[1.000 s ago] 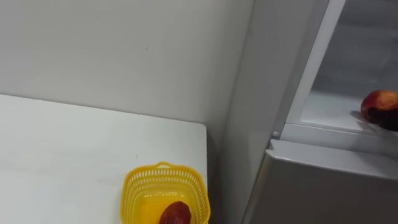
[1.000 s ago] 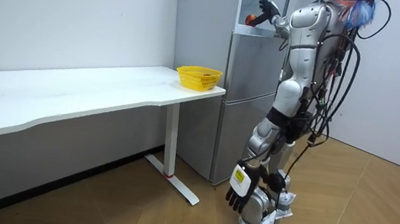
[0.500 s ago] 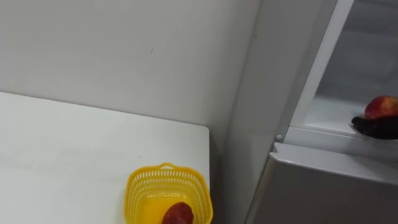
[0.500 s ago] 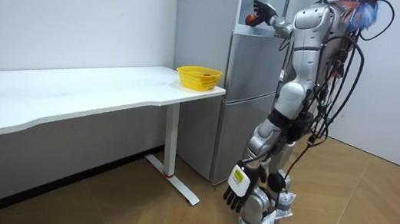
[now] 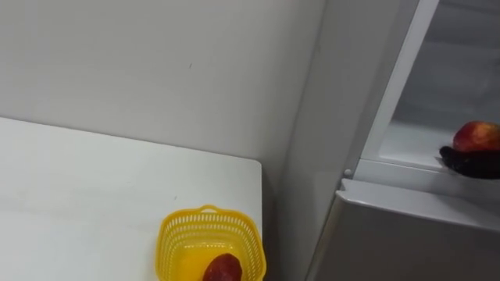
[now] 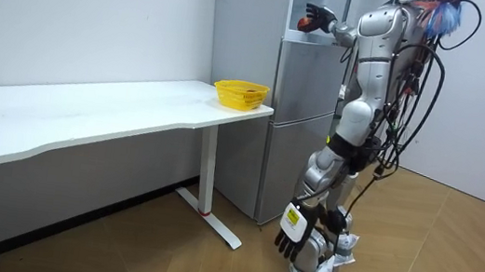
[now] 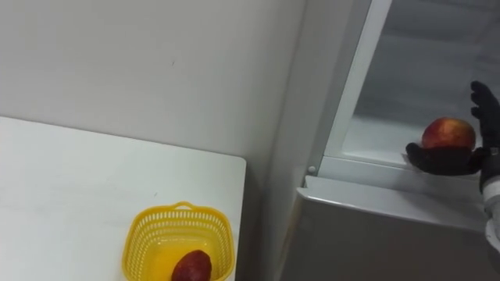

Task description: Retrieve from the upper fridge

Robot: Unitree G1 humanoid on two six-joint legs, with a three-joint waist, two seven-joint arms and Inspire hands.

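Holding the right hand (image 7: 445, 161) open around the apple, not yet gripping it: thumb reaching across in front of its lower part, the other fingers (image 7: 485, 105) standing up just beside it on the far side. Open that way, most likely, to close around the fruit rather than pinch a round, smooth skin liable to slip from a tight squeeze. Positioned just above the front lip of the upper shelf (image 7: 371, 144), inside the open compartment, so not yet clear of the fridge (image 7: 367, 234). Apple not yet lifted from the shelf.

Judged as the grasping step: hand placed at the apple, closing left to do. Calls for closing the fingers on the apple first, then drawing the hand back toward the body, level and above the lip, to avoid tipping the fruit out of the grip.

Down and to the left of the hand, well apart from it: 1 yellow basket (image 7: 141, 238) at the end of the white bench (image 7: 78, 195) nearest the fridge, with 1 dark red fruit (image 7: 191, 267) lying in it. Probably parked at that end to shorten the carry, and probably meant to take the apple too, though only a guess.

Hanging low beside the thigh in the room view: the left hand (image 6: 297, 233), fingers loose and holding nothing, idle with 1 hand enough for a single fruit. Standing close before the fridge, right arm raised to shelf height.
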